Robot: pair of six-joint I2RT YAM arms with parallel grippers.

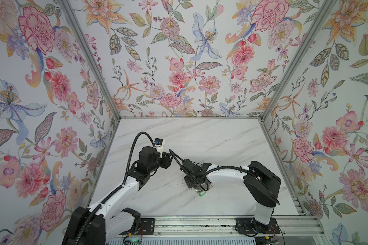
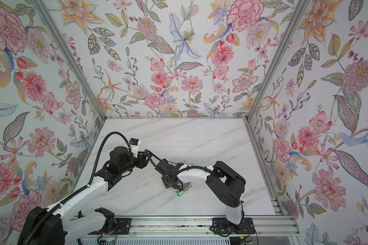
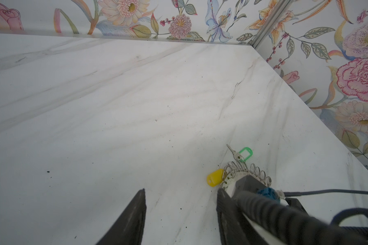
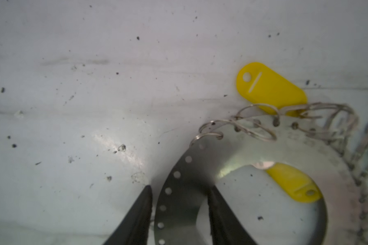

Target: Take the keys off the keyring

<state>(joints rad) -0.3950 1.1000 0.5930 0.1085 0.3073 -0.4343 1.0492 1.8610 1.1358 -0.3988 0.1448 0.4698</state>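
the keyring (image 4: 225, 148) lies flat on the marble surface (image 3: 115, 106). the right end effector (image 4: 180, 191) straddles its rim, one finger outside, one in the hole, contact unclear. the left end effector (image 3: 181, 193) hovers half open, empty.

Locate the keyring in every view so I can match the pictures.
Top views: the keyring lies near the table's front middle, mostly hidden under the right gripper.
Left wrist: the keyring sits low and right of centre, partly behind a dark finger.
Right wrist: the keyring fills the lower right, close up.
Shared landmark: the right gripper, with its jaws either side of the disc's band.
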